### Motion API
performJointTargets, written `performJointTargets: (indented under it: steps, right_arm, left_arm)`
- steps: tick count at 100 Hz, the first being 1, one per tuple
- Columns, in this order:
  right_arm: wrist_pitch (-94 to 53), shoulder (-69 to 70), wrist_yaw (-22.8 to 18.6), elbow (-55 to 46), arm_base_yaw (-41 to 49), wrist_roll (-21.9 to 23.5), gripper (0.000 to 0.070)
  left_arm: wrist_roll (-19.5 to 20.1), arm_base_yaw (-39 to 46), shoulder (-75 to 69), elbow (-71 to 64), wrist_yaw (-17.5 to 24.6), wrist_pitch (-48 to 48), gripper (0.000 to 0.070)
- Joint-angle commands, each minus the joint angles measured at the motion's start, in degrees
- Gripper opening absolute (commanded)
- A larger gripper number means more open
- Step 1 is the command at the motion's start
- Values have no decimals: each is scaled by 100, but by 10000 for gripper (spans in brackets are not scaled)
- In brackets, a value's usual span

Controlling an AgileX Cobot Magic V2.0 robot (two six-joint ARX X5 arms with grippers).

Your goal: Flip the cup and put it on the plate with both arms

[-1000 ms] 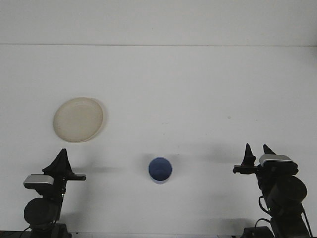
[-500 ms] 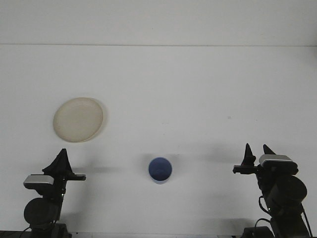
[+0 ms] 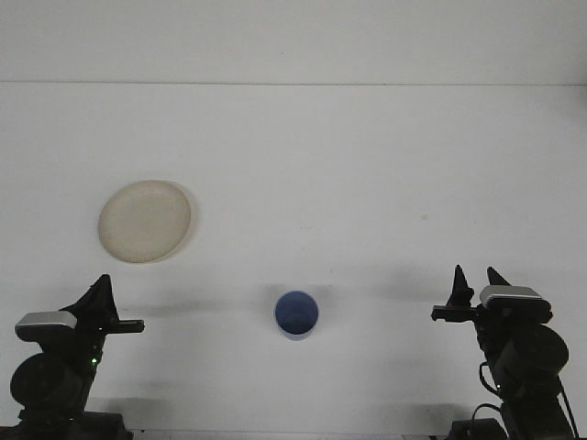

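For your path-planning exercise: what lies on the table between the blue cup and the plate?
Nothing: in the front view, only bare white table separates the blue cup from the plate.

The blue cup [image 3: 296, 314] sits on the white table [image 3: 367, 165], near the front edge and about centered. You can tell from this angle that its open end is up. The plate [image 3: 145, 221] is a pale cream round one, lying flat off to the left, well apart from the cup.

White table [image 3: 367, 165]: plate [image 3: 145, 221], cup [image 3: 296, 314].
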Motion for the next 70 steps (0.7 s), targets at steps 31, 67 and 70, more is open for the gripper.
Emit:
performJointTargets:
  steps: [31, 67, 70]
  right_arm:
    - [52, 9, -2, 4, 4, -68, 375]
    - [50, 9, -4, 4, 4, -66, 375]
    - [52, 9, -4, 4, 4, -68, 375]
  left_arm:
    - [142, 0, 2487, 2680, 527, -2774, 11]
    - [284, -2, 3521, 3283, 610, -3598, 11]
    - [286, -2, 3519, 3283, 608, -3598, 11]
